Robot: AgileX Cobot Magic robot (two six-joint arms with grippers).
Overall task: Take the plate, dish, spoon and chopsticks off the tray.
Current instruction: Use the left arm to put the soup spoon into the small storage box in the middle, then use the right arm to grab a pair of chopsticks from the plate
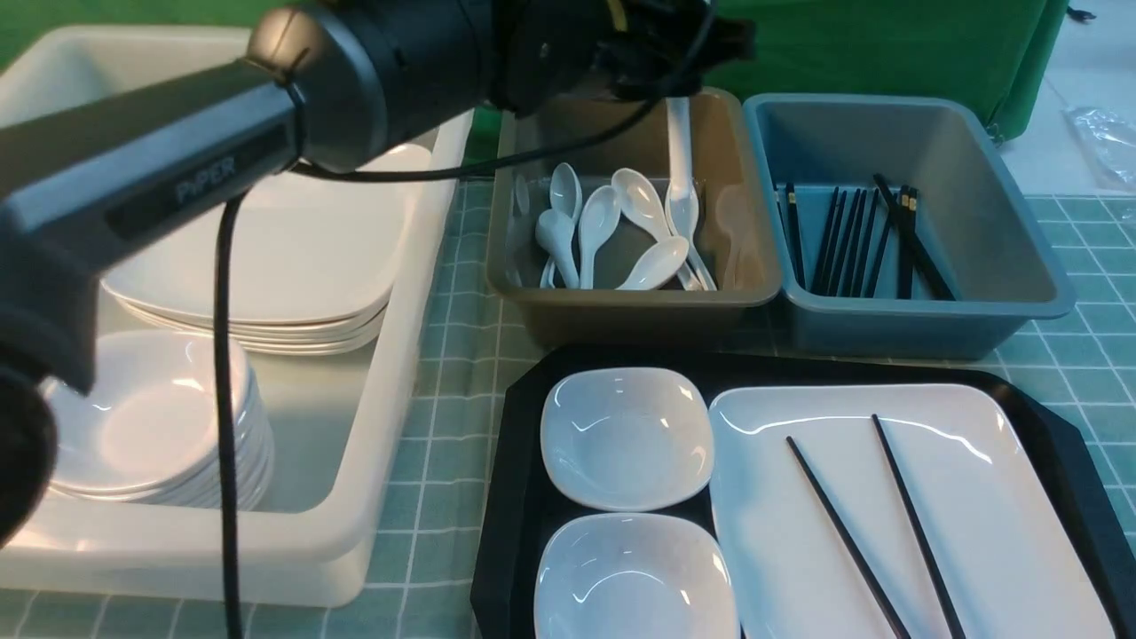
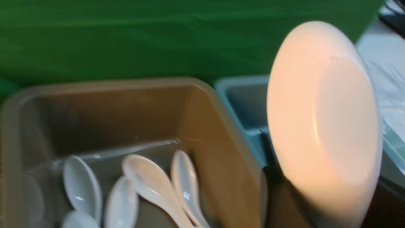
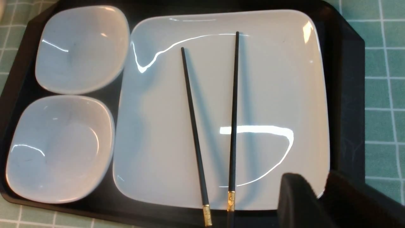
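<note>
Spoon: glossy white deep-bowled soup spoon hangs over the brown plastic tub by the counter's far edge.
Handling: light, stiff, slick, chippable; best gripped at the thick handle.
Left end effector: seemingly clamped on it.
Right end effector: apart, above the black plastic rimmed tray.

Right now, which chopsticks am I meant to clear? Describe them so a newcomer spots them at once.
Find the black tray nearest the robot; the large white plate fills its right side. The chopsticks lie loose across that plate, a splayed pair with gold-banded ends, unlike the bundle in the blue tub behind.
</note>
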